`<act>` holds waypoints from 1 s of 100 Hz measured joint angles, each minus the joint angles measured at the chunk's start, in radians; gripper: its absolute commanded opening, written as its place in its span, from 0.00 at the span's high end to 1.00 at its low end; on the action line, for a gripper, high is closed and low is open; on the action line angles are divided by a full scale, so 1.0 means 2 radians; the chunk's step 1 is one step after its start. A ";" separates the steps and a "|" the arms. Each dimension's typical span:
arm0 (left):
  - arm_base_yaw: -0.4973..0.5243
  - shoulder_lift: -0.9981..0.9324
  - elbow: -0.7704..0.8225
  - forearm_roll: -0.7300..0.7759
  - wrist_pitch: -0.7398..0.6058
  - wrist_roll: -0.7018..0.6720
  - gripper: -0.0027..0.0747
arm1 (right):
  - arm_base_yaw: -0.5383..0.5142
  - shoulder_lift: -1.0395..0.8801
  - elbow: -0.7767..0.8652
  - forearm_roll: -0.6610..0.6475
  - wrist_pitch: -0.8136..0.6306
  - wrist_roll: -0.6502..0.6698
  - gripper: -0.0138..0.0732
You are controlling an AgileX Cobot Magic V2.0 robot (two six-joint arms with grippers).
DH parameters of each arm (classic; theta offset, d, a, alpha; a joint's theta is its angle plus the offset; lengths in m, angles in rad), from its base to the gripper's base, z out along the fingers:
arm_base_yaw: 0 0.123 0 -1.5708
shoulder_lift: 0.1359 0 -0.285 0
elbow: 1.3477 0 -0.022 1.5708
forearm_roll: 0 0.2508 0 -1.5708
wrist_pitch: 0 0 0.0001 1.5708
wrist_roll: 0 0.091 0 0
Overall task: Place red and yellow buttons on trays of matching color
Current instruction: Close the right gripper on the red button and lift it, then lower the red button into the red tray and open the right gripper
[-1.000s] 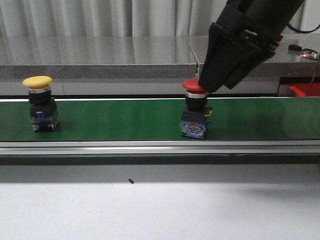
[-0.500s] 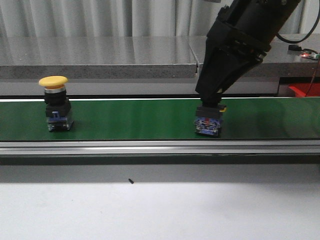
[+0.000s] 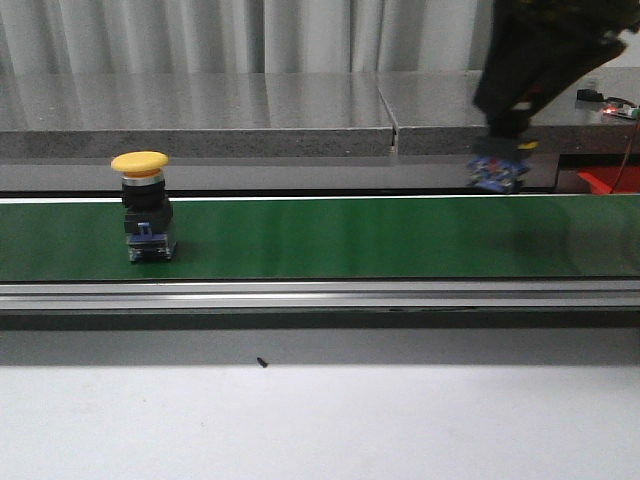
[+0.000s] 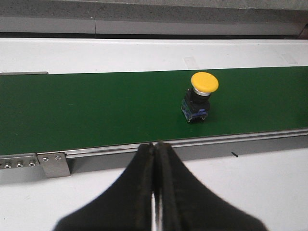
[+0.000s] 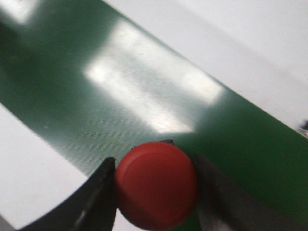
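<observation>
A: Right gripper (image 5: 156,185), black fingers clamped either side of the red mushroom-cap push button (image 5: 156,185). Front view shows the button's black and blue base (image 3: 497,172) hanging clear above the green conveyor belt (image 3: 330,238), out toward the belt's right end.

B: Carry phase, then. How would you run it?

A: Keep the wrist steady so the base doesn't swing. The grip is only on the cap's rim, and my guess is a fast sweep could twist it loose. A patch of red (image 3: 608,180) shows at the right edge, beyond the belt; it may be the red tray, too little visible to say. I'd head that way and lower until the base sits flat before easing the fingers apart.

B: Arm pose?

A: Right arm (image 3: 545,50) comes down from the upper right, steeply pitched, fingers pointing down.

B: And the left side?

A: Left gripper (image 4: 155,159) hangs back over the near edge of the belt, its two black fingers pressed together, holding nothing.

B: The other button?

A: Yellow mushroom-cap push button (image 3: 146,205) stands upright on the belt at the left, well apart from the red one. It stands across the belt from the left gripper, a little off to one side. No yellow tray visible in any view.
</observation>
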 measured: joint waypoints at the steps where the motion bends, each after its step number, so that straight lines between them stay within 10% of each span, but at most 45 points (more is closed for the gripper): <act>1: 0.000 0.000 0.000 0.000 0.000 0.000 0.99 | -0.005 -0.004 0.000 -0.005 0.000 0.003 0.74; 68: 0.000 0.000 0.000 0.000 0.000 -0.001 0.99 | -0.280 -0.046 0.000 -0.043 -0.006 0.077 0.74; 100: 0.000 0.000 0.000 0.000 0.000 -0.001 0.99 | -0.312 0.018 -0.007 -0.022 -0.088 0.087 0.74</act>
